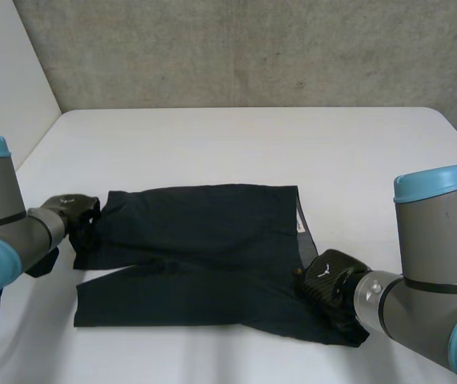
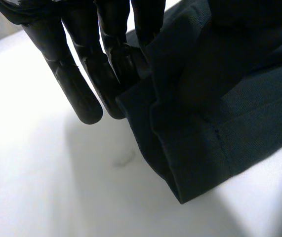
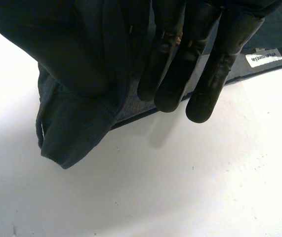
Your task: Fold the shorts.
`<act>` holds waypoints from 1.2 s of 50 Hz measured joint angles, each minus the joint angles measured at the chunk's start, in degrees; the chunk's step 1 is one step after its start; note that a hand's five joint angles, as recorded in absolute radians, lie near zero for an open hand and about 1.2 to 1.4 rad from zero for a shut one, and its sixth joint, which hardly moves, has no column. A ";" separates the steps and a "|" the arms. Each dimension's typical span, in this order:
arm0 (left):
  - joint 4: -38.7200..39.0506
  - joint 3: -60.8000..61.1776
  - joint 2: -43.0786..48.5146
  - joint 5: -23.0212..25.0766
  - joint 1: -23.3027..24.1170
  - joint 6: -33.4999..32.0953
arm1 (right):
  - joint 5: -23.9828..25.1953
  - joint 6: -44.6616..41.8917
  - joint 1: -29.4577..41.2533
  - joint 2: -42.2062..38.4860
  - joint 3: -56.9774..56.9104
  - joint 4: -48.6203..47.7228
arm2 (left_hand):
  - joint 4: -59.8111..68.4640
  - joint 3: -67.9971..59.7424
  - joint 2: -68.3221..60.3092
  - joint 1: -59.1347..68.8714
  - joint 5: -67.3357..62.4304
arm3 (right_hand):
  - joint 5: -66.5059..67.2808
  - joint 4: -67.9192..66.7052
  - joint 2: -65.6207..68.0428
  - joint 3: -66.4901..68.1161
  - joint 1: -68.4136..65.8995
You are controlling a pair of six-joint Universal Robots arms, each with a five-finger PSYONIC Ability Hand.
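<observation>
Nearest the camera, the right hand (image 1: 328,282) sits at about 4 o'clock on the shorts (image 1: 196,256), at the near corner of the waistband end. In its wrist view the thumb (image 3: 66,54) lies over the dark cloth and the fingers (image 3: 173,74) come down on the other side, so the fabric is pinched between them. The gathered corner droops just below the thumb. A small white label (image 3: 263,58) shows on the waistband beside the fingertips.

The shorts lie spread across the middle of the white surface (image 1: 252,144). The waistband is toward 3 o'clock and the two legs point toward 9 o'clock. The nearer leg lies flat, its hem running along the near left edge of the garment. The cloth is dark and plain.

Farther back, at roughly 10 o'clock on the shorts, the left hand (image 1: 68,208) is at the middle of the far leg's hem, nearer its inner corner. In its wrist view the cloth runs up between the fingertips and is clasped there. The stitched hem corner (image 2: 180,187) hangs down from the grip, with the surface below it.

The grey arms with light-blue caps come in from 8 o'clock and 4 o'clock. Beyond the shorts the surface runs back to a grey concrete wall (image 1: 252,48) at 12 o'clock.
</observation>
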State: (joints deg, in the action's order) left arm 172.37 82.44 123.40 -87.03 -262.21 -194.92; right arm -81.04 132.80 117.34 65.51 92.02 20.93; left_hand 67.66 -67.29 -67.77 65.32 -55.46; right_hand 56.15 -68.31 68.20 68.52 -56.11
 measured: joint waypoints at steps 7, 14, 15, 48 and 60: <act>0.00 1.75 -0.91 -0.16 -0.03 -0.06 | 0.19 0.11 0.07 0.53 0.02 0.01 | -28.20 27.97 28.71 -27.55 25.65 | 0.00 0.00 0.00 0.00 0.00; 0.48 5.50 -11.25 0.06 0.01 0.01 | 0.67 0.57 0.20 1.58 -0.07 -0.24 | -36.13 35.12 36.16 -33.66 34.21 | 0.00 0.00 0.00 0.00 0.00; 0.60 6.64 -13.56 0.16 0.05 0.04 | 0.72 0.62 0.25 1.69 -0.06 -0.29 | -36.13 35.12 36.22 -33.66 34.26 | 0.00 0.00 0.00 0.00 0.00; 0.11 29.73 -24.42 1.17 13.53 -10.04 | 0.91 0.60 2.26 5.93 0.51 -2.08 | -36.27 35.10 36.27 -33.45 33.91 | 0.00 0.00 0.00 0.00 0.00; 0.99 27.36 -27.25 -0.56 13.66 -9.79 | 0.82 0.51 2.07 8.77 -0.14 -2.21 | 0.59 -0.55 0.02 -0.76 0.83 | 0.00 0.00 0.00 0.00 0.00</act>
State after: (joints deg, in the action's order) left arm 173.36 109.80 96.15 -87.60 -248.56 -204.71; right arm -80.22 133.31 119.41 74.28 91.88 18.72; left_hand 68.25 -67.84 -67.75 64.55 -54.64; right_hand 56.15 -68.31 68.20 68.52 -56.11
